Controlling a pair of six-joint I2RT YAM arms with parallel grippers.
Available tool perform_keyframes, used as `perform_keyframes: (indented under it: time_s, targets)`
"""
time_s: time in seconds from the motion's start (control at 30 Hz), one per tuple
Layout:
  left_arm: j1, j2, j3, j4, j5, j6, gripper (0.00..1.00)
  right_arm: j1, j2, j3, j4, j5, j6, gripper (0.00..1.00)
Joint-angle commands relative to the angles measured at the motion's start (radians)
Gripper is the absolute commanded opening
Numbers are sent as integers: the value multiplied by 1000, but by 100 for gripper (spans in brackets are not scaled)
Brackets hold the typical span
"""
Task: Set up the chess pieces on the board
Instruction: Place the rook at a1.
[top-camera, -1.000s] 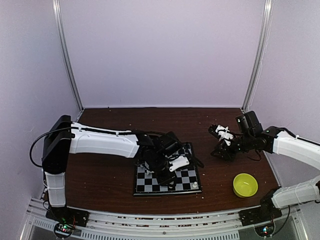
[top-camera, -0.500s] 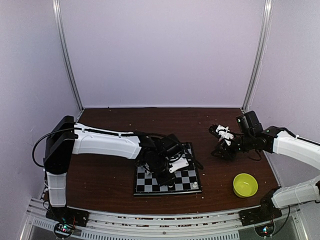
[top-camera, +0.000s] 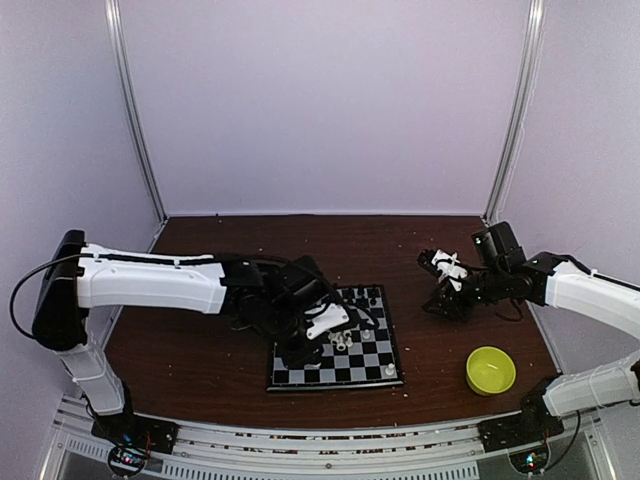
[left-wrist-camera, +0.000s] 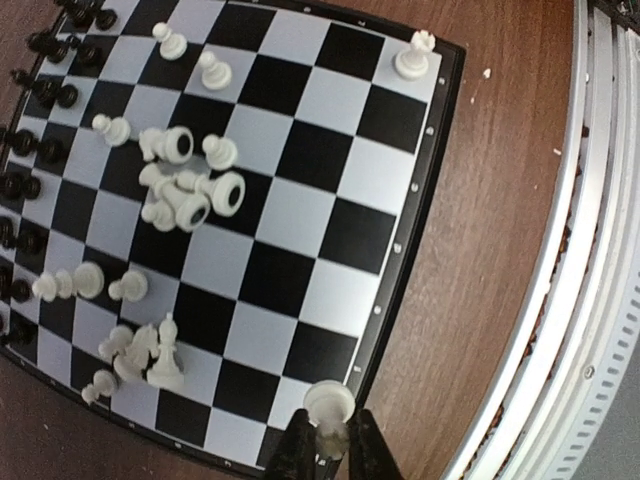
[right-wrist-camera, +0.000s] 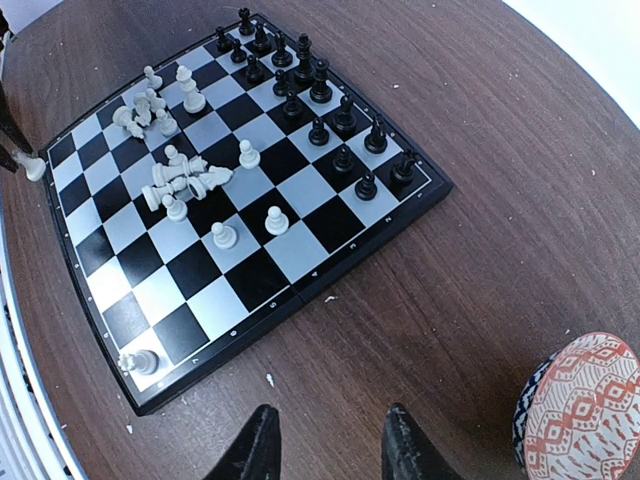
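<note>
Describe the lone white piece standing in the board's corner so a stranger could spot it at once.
Find the checkered board in front of the arms and go to its near right corner, the one closest to the yellow-green bowl. The white rook stands there upright and alone, while the other white pieces crowd mid-board, several toppled.

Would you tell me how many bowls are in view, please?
2. A yellow-green bowl sits right of the board, toward the near edge; a red-patterned bowl shows at the right wrist view's lower right corner, partly cut off.
</note>
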Motion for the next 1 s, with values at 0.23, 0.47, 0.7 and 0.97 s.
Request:
perform_keyframes:
  time_s: [0.23,0.47,0.7,0.97]
  targets:
    - [30,-153,-249,43,-47,-118,9,-7,2,31,3,-5,-5,34]
    - [46,-112,-252,45,-68,-114,9,-7,-7,28,3,0,-3,34]
    - [65,-101,-253,67,-60,-115,10,-10,1,27,4,3,-8,34]
    - [65,-70,-254,78,-47,-109,10,-12,8,28,2,1,-11,34]
